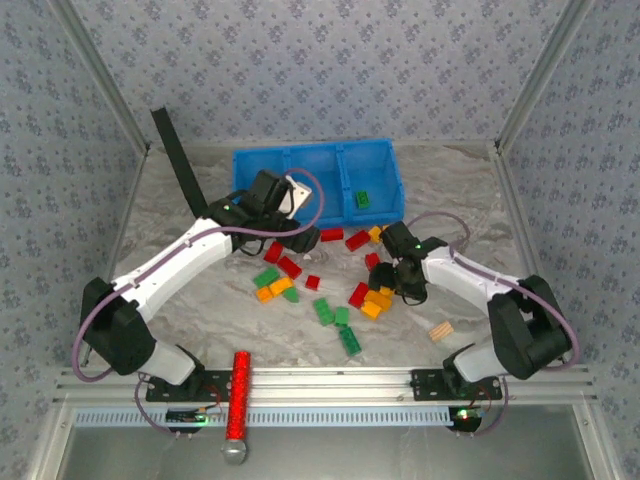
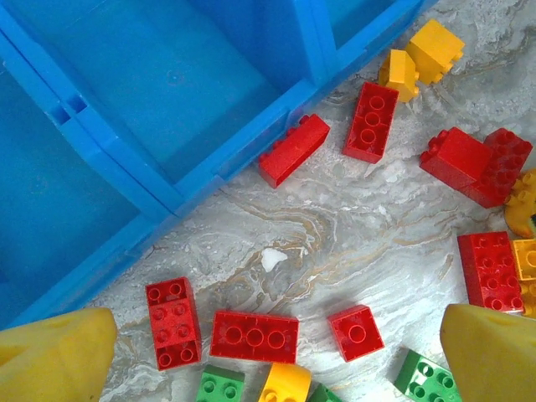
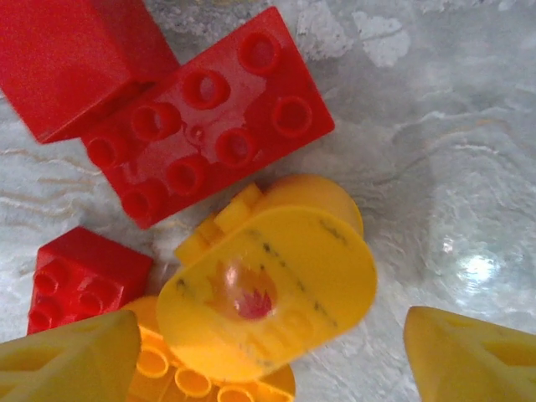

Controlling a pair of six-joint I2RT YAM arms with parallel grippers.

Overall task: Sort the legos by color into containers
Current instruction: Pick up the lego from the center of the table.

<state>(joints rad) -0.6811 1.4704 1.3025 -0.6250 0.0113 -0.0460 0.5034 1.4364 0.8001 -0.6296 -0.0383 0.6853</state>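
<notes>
So the marble-look table (image 1: 200, 300) has the blue bin (image 1: 260, 165) at its far side, three compartments side by side, and I'll place everything else off that bin. The left arm (image 1: 180, 260) reaches in from the bin's front-left, and the left gripper (image 2: 276, 358) hangs right over the bin's front wall. Its yellow fingers (image 2: 59, 356) are spread wide and holding nothing, just bricks on the table below. The right arm (image 1: 470, 280) comes in from the bin's front-right. The right gripper (image 3: 268, 360) sits low over the pile in front of the bin's right end, with its fingers (image 3: 469, 352) apart. The round orange piece (image 3: 276, 285) is between them with a visible gap on one side, so it's not clamped, and I can't tell if the other finger touches it. A long red studded bar (image 1: 239, 395) lies well in front of the bin, across the metal rail (image 1: 330, 380) by the arm bases. The legos (image 1: 330, 290) are mostly scattered on the table just in front of the bin. One red brick (image 2: 293, 149) is touching its front wall, a couple of yellow ones (image 2: 419, 59) are near the divider end, and a green one (image 1: 361, 199) is inside the right compartment. A tan wooden block (image 1: 441, 330) sits further out front of the bin's right end, apart from the pile
</notes>
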